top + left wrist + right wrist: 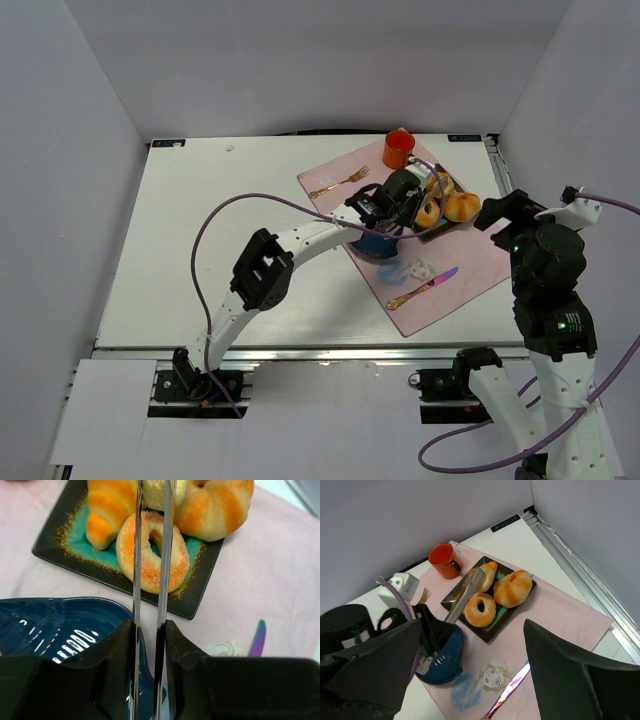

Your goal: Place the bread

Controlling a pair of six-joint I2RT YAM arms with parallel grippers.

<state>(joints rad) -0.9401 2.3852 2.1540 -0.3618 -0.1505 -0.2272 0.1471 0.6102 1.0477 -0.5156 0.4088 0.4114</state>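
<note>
Left end effector (149, 635) is clamped on the tongs (136, 555), blades nearly together at the bread (179, 489) on the square plate's (55, 545) far side beside the croissant (107, 510), so I'd bet a shallow pinch lets it slip out or drags the bagel (175, 565); right end effector (472, 630) hangs wide open, empty.

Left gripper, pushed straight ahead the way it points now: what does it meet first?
Likely the bread, at the tips of the tongs the left gripper holds. The line passes over the bagel; clearance there is unclear.
</note>
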